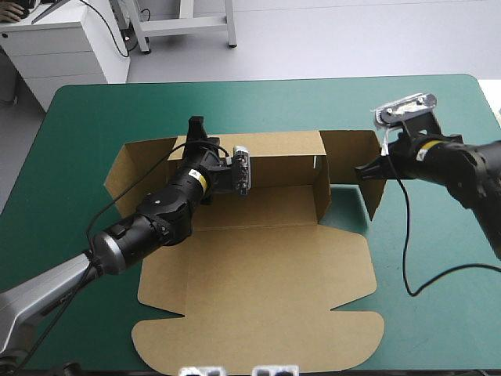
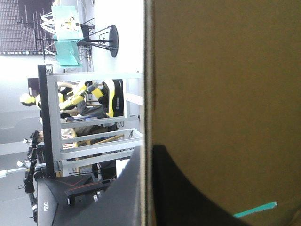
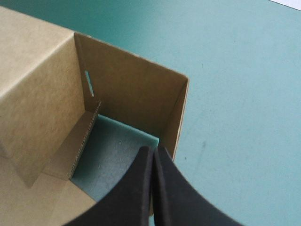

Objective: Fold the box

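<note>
My left hand (image 2: 147, 155) is clamped on the left end of the box's rear wall (image 1: 282, 160), with the board pinched between its fingers. Its arm reaches in from the lower left of the high view, and the wrist looks rolled a quarter turn. The box (image 1: 266, 266) lies at frame centre on the tabletop (image 1: 438, 298), rear wall upright, lid panels flat toward the bottom edge. At centre right, my right hand (image 3: 154, 151) has its fingers pressed together into one point, just beside the free edge of the raised side flap (image 3: 131, 89). I judge this is the wall-raising step. Next, that flap needs swinging in at the corner while my left steadies the wall.
</note>
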You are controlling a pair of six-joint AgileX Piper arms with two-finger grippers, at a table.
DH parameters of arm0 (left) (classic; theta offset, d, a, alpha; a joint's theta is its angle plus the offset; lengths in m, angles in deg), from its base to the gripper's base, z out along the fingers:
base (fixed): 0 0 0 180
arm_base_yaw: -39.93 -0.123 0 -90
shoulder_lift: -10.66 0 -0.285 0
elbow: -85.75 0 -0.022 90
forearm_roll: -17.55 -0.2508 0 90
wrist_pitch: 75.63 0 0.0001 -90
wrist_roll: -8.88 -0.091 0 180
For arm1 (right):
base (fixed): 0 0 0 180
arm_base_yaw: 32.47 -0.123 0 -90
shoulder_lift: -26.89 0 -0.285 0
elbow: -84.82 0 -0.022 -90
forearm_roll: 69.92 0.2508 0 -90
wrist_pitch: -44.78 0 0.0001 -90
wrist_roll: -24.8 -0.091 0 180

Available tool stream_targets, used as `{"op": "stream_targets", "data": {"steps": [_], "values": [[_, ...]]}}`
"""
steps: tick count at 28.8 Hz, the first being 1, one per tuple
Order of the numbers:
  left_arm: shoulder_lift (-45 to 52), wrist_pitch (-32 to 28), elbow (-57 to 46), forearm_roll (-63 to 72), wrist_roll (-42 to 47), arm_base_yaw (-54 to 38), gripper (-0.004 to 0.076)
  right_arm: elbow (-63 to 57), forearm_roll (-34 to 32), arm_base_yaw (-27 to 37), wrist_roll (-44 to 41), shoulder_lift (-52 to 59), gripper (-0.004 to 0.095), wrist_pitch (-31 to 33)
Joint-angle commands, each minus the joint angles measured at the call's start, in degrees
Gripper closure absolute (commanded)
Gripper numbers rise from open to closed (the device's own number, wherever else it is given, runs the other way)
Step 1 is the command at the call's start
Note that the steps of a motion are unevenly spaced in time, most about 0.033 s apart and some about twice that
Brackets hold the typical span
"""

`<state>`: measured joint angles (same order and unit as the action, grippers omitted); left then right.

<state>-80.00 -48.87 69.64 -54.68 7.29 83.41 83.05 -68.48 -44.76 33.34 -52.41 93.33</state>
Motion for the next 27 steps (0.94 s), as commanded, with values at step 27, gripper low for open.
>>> {"op": "stream_targets", "data": {"steps": [27], "values": [[-2.9,7.2,11.1,24.1,-22.6,-1.6,0.0714,25.7,-1.1,0.2,3.8,-25.3,0.0922,14.9]]}}
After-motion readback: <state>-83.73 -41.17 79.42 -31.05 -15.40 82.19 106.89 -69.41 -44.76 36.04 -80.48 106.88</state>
